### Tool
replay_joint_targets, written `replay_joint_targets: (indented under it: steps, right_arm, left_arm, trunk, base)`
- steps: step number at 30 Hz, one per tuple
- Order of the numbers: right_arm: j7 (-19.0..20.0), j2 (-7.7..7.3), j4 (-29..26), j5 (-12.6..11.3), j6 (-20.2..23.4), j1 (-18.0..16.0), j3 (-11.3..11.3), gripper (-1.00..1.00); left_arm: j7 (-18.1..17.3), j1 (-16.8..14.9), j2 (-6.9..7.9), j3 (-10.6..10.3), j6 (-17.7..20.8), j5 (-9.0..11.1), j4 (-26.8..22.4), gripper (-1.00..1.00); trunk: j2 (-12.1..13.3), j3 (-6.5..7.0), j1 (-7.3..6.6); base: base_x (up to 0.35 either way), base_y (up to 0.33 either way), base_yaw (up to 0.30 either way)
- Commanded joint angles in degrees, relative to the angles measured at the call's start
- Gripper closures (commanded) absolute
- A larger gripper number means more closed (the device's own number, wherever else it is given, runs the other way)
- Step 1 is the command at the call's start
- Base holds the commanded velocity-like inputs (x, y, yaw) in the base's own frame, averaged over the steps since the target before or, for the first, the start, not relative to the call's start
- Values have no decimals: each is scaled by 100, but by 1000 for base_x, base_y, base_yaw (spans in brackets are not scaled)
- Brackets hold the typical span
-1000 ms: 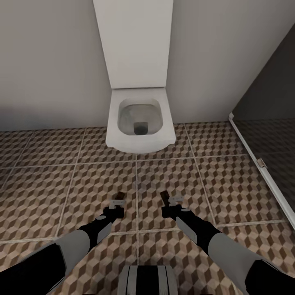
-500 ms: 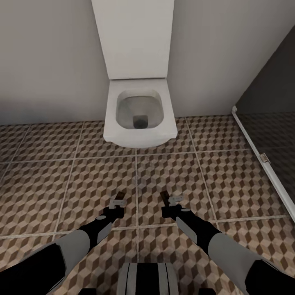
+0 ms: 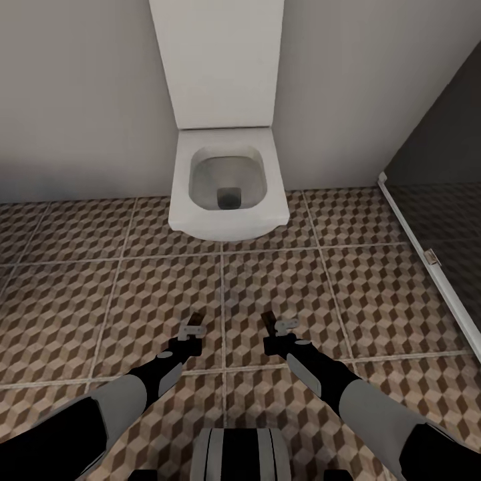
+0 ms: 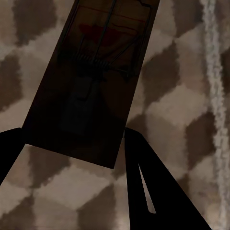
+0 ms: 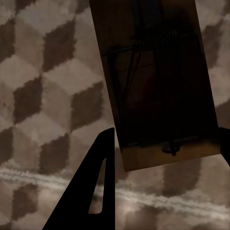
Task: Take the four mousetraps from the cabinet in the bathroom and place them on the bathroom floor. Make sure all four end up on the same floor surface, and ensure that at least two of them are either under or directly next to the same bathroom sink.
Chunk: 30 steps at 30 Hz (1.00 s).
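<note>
Both arms are reaching out over the bathroom floor (image 3: 100, 294) in front of the white toilet (image 3: 228, 194), and each claw is pinching a mousetrap by one short end. The left claw (image 3: 191, 332) is gripping the left mousetrap (image 4: 91, 81) so that the tan board is jutting forward toward the toilet; in the left wrist view its dark wire and reddish spot are showing on the upper face, with the dark fingers (image 4: 143, 182) pressing on the board's near edge. The right claw (image 3: 275, 327) is holding the right mousetrap (image 5: 158, 86) likewise, its wire spring facing the camera and the cube-patterned tiles lying well below. Both traps are hanging in the air over the tiles on the near side of the toilet, neither touching the floor. A dark glass partition with a white frame (image 3: 427, 267) is standing to the right of the toilet. Judging by their look, these boards are light, stiff and thin, so a pinch across the bare wooden end, clear of the sprung wire, is serving best; squeezing near the wire could trip or shift it, and such a small flat piece could slip sideways if tilted
</note>
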Motion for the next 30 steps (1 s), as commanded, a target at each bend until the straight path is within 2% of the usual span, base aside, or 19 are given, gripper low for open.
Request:
replay_joint_targets:
  steps: [1, 6, 30]
  right_arm:
    - [-59, -6, -15, -57, 13, -6, 47, 100]
    - [-59, -6, -15, -58, 13, -6, 47, 100]
    - [-59, -4, -15, -57, 13, -6, 47, 100]
  left_arm:
    - [41, -2, 0, -49, -11, 9, -3, 100]
    - [41, -2, 0, -49, -8, 9, -3, 100]
    - [41, -2, 0, -49, -7, 9, -3, 100]
  trunk:
    - [-1, -3, -1]
    - [-1, -3, -1]
    - [-1, -3, -1]
  base:
    - [0, 0, 0]
    - [103, 0, 0]
    - [238, 0, 0]
